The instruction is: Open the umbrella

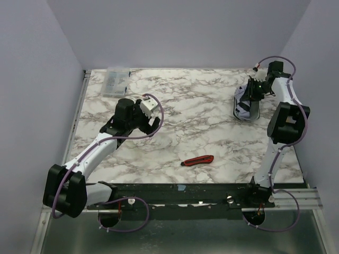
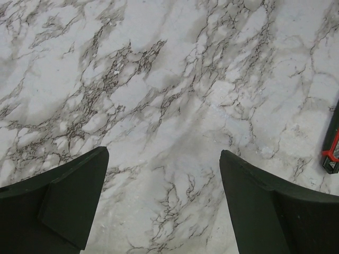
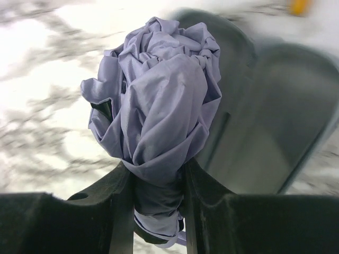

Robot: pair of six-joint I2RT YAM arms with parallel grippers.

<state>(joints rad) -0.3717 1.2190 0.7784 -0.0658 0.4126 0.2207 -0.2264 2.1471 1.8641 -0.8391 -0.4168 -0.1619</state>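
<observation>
The umbrella (image 3: 159, 90) is folded into a crumpled lilac bundle. My right gripper (image 3: 156, 169) is shut on its lower end, a finger pressing each side. From above, the umbrella (image 1: 242, 101) is at the table's far right, with the right gripper (image 1: 258, 87) over it. No shaft or handle shows. My left gripper (image 2: 163, 153) stands wide open over bare marble, holding nothing. From above, the left gripper (image 1: 112, 126) hangs over the left half of the table, far from the umbrella.
A grey oval pouch (image 3: 270, 116) lies open right behind the umbrella, also seen from above as the pouch (image 1: 254, 110). A red-and-black utility knife (image 1: 197, 160) lies near the front edge. A clear plastic box (image 1: 116, 81) sits at the back left.
</observation>
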